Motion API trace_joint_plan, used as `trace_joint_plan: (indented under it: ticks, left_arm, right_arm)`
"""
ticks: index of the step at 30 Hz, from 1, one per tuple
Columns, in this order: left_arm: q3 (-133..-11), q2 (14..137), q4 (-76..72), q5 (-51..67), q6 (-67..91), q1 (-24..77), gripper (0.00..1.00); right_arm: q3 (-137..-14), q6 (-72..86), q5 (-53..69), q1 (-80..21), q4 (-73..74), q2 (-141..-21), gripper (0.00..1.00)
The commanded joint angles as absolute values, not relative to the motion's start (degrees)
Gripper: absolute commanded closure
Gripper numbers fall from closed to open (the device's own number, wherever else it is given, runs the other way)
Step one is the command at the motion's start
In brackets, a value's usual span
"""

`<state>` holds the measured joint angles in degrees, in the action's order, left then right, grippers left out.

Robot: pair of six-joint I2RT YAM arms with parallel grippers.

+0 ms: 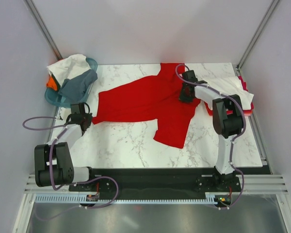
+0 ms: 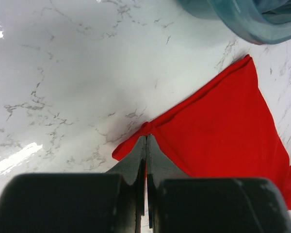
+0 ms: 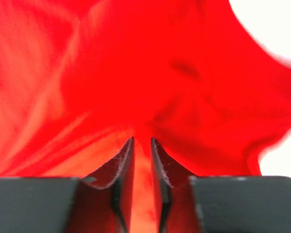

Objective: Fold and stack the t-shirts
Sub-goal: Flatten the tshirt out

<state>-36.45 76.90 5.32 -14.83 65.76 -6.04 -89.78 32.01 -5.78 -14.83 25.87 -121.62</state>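
Observation:
A bright red t-shirt [image 1: 145,99] lies spread across the marble table, hem to the left and collar to the right. My left gripper [image 1: 86,120] is shut on the shirt's lower-left hem corner [image 2: 148,128], pinching it between the closed fingers [image 2: 136,160]. My right gripper [image 1: 186,94] sits on the shirt near its collar, opening over the red cloth [image 3: 142,145] that fills the right wrist view. More t-shirts, white [image 1: 68,65], grey [image 1: 77,86] and orange [image 1: 51,82], lie in the basket at the far left. A folded white shirt [image 1: 230,87] lies on a red one at the right.
A teal plastic basket [image 1: 56,99] stands at the table's far left corner; its rim shows in the left wrist view [image 2: 242,24]. White walls enclose the table on three sides. A black rail runs along the near edge [image 1: 155,174].

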Motion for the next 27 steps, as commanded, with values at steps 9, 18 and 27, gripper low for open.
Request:
trace_joint_plan:
  ticks: [9,18,27]
  left_arm:
    - [-25.4,66.9,-3.7,-12.0,60.5,-6.4,0.98]
    - [-22.0,61.7,-1.9,-10.4,59.0,-6.3,0.98]
    - [-21.8,60.4,-0.6,-8.8,59.9,-6.3,0.98]
  right_arm:
    - [-61.1,29.7,-4.1,-20.5,30.5,-87.5,0.47]
    - [-35.7,40.9,-2.2,-28.3,29.1,-64.4,0.63]
    - [-30.4,46.5,-2.9,-31.7,27.6,-64.0,0.57]
